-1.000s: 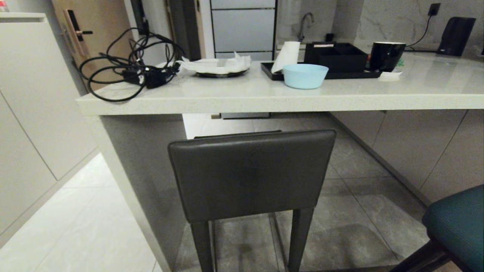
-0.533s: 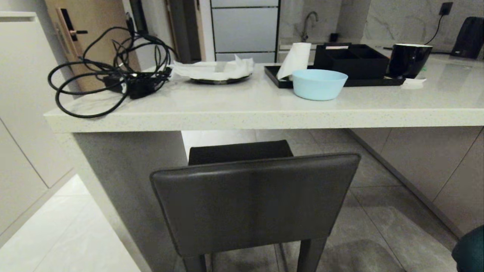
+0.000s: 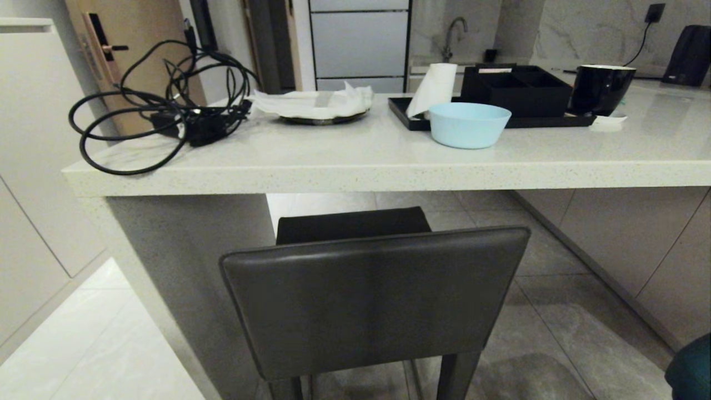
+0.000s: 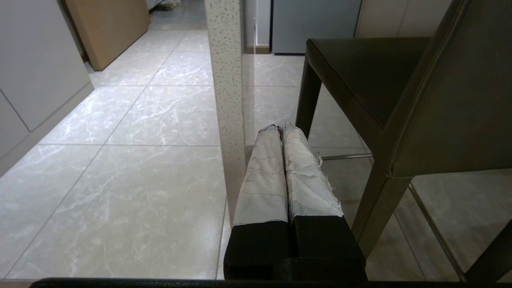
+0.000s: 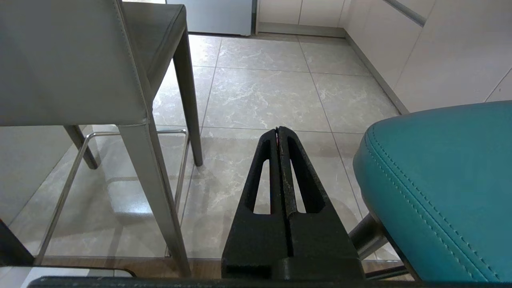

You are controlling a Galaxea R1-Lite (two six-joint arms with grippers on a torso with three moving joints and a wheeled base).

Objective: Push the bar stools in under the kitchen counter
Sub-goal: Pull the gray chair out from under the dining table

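Kitchen counter point(image 3: 389, 161), a long pale speckled slab with a thick edge, fills the head view and serves as the landmark; its speckled side panel point(image 4: 227, 100) drops to the tiled floor point(image 4: 132, 160) at the counter's left end. Dark grey bar stool point(image 3: 375, 300) stands just in front of the counter's edge, beside that panel, its square back facing the camera and its seat point(image 3: 353, 224) partly under the slab. Teal bar stool point(image 5: 440, 180) sits further right along the counter, out from under it, only a corner showing at the head view's lower right. On the counter top lie a black tray point(image 3: 411, 119) with a black divided box point(image 3: 516, 89), a tangle of black cables point(image 3: 166, 111) near the left end, a plate covered with white paper point(image 3: 316, 103), a black mug point(image 3: 600, 89) and a pale blue bowl point(image 3: 469, 125). Left gripper point(image 4: 281, 130), fingers wrapped in pale tape, hangs low beside the panel with its jaws pressed together, holding nothing. Right gripper point(image 5: 278, 132) hangs low between the two stools, jaws likewise closed and empty
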